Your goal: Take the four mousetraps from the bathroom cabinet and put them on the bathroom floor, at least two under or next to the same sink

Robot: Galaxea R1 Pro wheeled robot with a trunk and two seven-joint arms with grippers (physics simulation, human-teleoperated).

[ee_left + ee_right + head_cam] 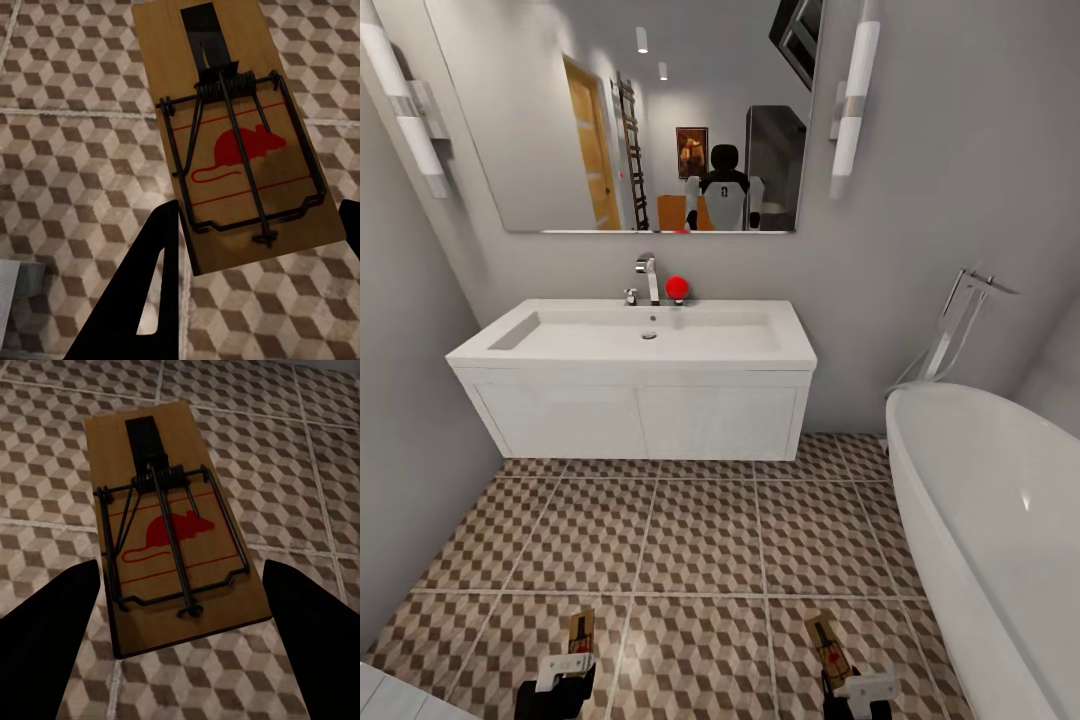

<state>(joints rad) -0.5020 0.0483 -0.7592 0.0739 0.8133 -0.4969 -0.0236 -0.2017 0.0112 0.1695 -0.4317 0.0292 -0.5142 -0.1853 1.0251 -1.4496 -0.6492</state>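
Each of my grippers holds a mousetrap, a small wooden slab with a dark wire spring and a red mouse print. My left gripper [565,668] [255,255] is shut on one mousetrap [581,630] [232,142], held above the bathroom floor [700,540]. My right gripper [855,690] [184,641] is shut on another mousetrap [828,645] [176,540], also off the cube-patterned tiles. The bathroom sink [560,348] with its chrome tap [648,278] sits straight ahead on a white wall-hung vanity [640,420], several tiles away. The cabinet is in view.
A white bathtub [1000,500] with a chrome floor tap [955,330] fills the right side. A red ball [677,288] rests on the sink's back rim. A grey wall [410,420] closes the left, and a white unit's corner [390,700] shows at the lower left.
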